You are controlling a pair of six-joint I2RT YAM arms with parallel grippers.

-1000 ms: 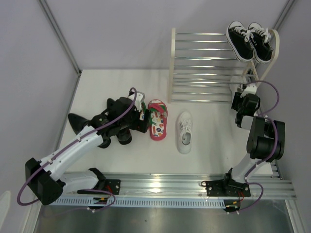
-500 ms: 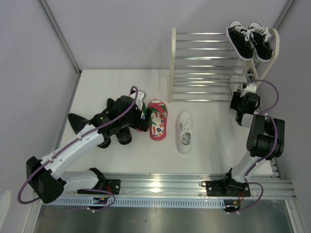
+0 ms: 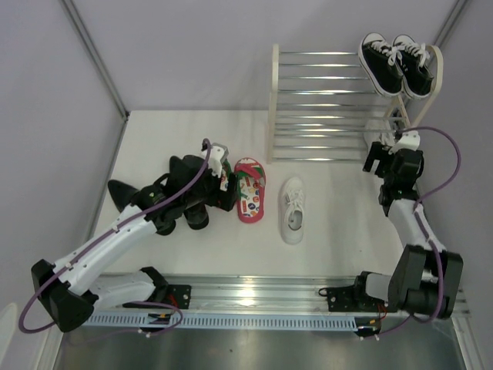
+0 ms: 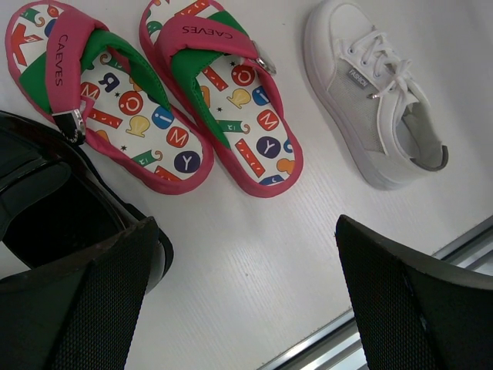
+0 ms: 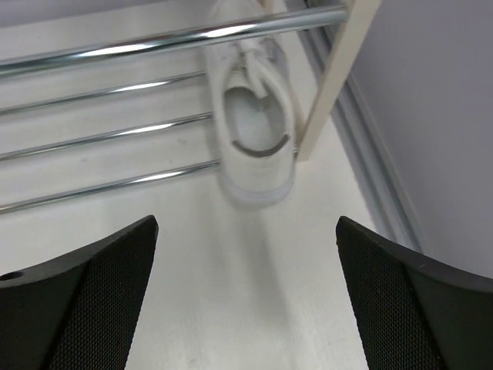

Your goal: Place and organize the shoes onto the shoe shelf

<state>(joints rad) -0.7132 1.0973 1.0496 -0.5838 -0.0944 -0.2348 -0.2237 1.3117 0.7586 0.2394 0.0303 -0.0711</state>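
Both my tools gape wide and hold nothing. Ahead of my left tool (image 4: 246,301), two red flip-flops (image 4: 223,108) lie side by side on the counter (image 4: 254,247). One white sneaker (image 4: 377,108) lies right of them, and one black dress shoe (image 4: 54,208) lies by my left finger. Ahead of my right tool (image 5: 246,301), the second white sneaker (image 5: 254,139) sits low in the shoe shelf (image 5: 115,50), beside its right frame. Two black canvas sneakers (image 3: 397,63) sit at the right end of the top tier.

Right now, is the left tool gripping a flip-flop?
No, the left tool hangs open and empty, with both red flip-flops lying free ahead of it.
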